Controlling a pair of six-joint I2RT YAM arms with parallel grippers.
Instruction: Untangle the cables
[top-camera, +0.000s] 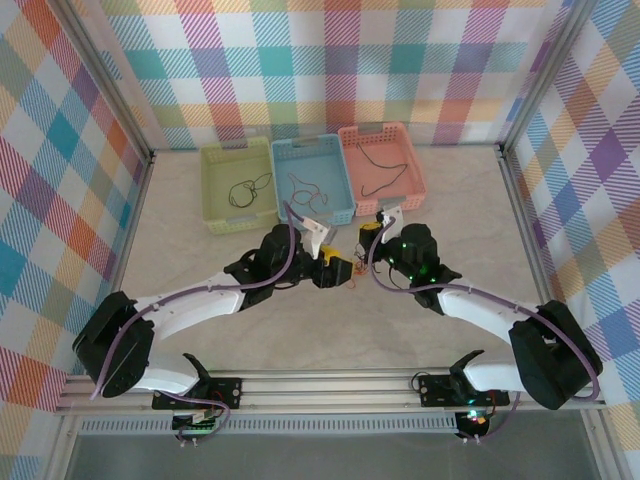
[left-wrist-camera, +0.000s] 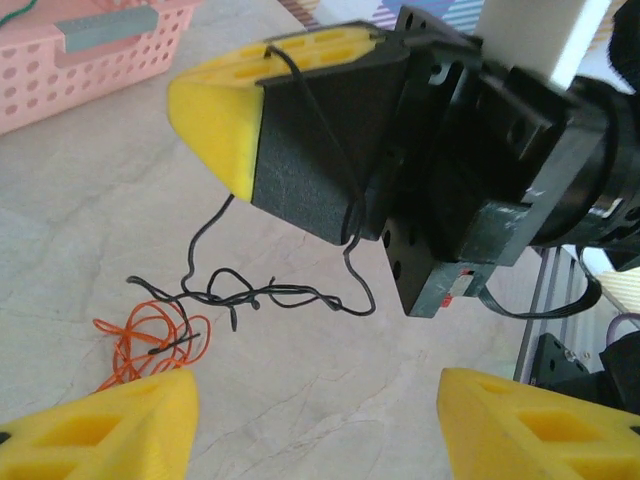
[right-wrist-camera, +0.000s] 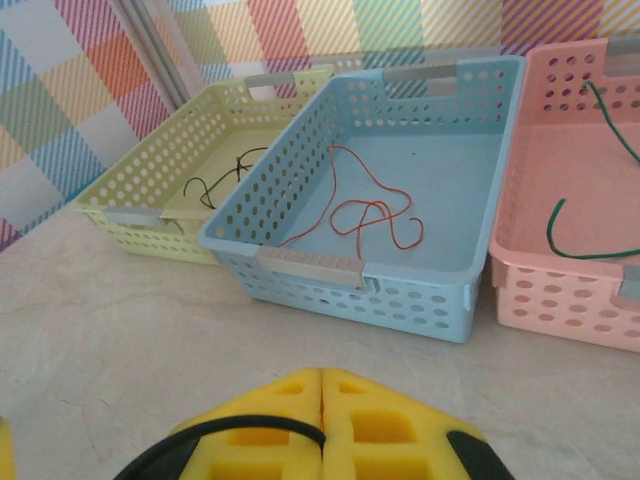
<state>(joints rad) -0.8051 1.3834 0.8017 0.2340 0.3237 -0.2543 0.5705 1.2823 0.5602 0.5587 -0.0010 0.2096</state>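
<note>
i'm looking into a robotics lab cell: plaid cloth walls (top-camera: 330, 60) on an aluminium frame (top-camera: 108, 85) around a marbled tabletop (top-camera: 330, 330).

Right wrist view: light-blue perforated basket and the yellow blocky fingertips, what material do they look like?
Light-blue perforated basket: moulded plastic by the look, smooth semi-matte walls with regular round holes. Yellow blocky fingertips of the right gripper: probably soft foam or printed elastomer, matte, slightly grainy surface with square pockets; can't settle which. They look shut on a thin black cable.
</note>
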